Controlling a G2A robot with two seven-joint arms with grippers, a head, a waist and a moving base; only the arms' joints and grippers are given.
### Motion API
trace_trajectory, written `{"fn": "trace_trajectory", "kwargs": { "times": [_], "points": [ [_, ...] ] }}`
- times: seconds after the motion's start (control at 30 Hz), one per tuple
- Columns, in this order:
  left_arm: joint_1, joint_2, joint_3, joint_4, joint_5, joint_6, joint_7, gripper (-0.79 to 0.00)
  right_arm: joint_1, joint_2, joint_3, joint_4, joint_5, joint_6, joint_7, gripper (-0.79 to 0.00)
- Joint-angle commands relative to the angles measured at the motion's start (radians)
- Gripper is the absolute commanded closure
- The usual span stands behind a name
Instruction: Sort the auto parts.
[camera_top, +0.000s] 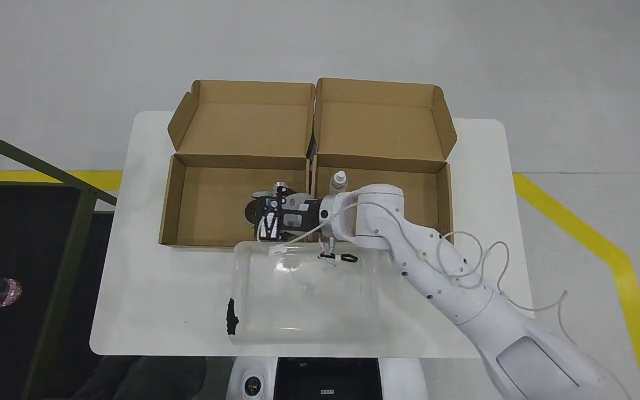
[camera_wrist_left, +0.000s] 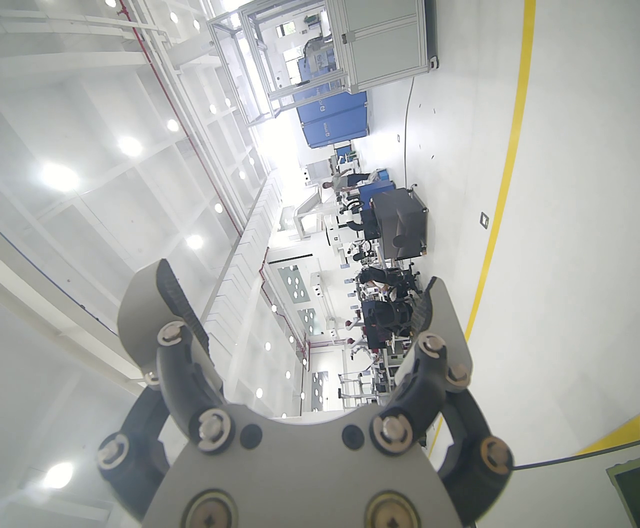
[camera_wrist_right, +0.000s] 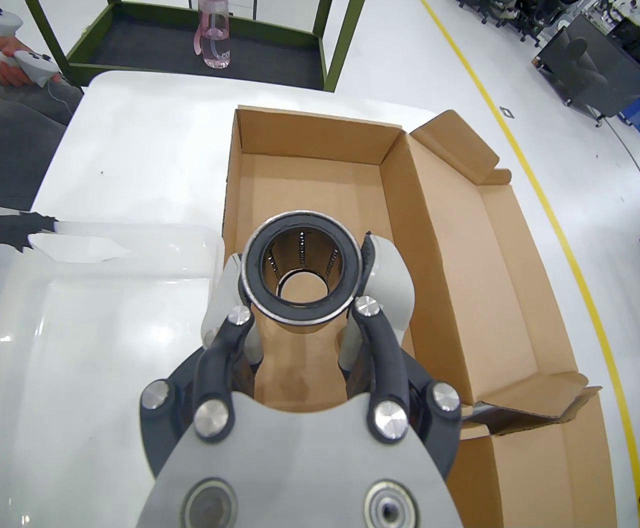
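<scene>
White table (camera_top: 150, 295) on pale, yellow-lined floor (camera_top: 560, 60); right gripper (camera_wrist_right: 302, 272) clamps a steel bearing (camera_wrist_right: 302, 222) (black-rimmed, ball rows inside) above a cardboard box (camera_top: 200, 205); left gripper (camera_wrist_left: 300, 287) spread, empty.

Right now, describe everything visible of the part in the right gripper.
The bearing is a hollow metal cylinder with a black end ring, silver rim and rows of small balls lining its bore. The right gripper clamps it from both sides, bore facing the wrist camera, over an open cardboard box.
</scene>
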Motion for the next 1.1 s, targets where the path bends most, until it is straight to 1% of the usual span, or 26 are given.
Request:
{"fn": "trace_trajectory", "kwargs": {
  "times": [0.0,0.5,0.77,0.87,0.9,1.0,1.07],
  "points": [
    [0.000,0.000,0.000,0.000,0.000,0.000,0.000,-0.785,0.011,-0.006,-0.006,0.027,0.008,0.006,0.006,0.000],
    [0.000,0.000,0.000,0.000,0.000,0.000,0.000,-0.785,0.063,-0.050,-0.066,0.194,0.020,0.019,0.033,0.000],
    [0.000,0.000,0.000,0.000,0.000,0.000,0.000,-0.785,0.078,-0.066,-0.077,0.246,0.022,0.015,0.041,0.000],
    [0.000,0.000,0.000,0.000,0.000,0.000,0.000,-0.785,0.078,-0.070,-0.081,0.258,0.020,0.017,0.043,-0.089],
    [0.000,0.000,0.000,0.000,0.000,0.000,0.000,-0.785,0.079,-0.072,-0.081,0.261,0.020,0.017,0.044,-0.151],
    [0.000,0.000,0.000,0.000,0.000,0.000,0.000,-0.785,0.078,-0.076,-0.084,0.269,0.018,0.017,0.048,-0.249],
    [0.000,0.000,0.000,0.000,0.000,0.000,0.000,-0.785,0.078,-0.078,-0.085,0.273,0.016,0.016,0.049,-0.271]
  ]
}}
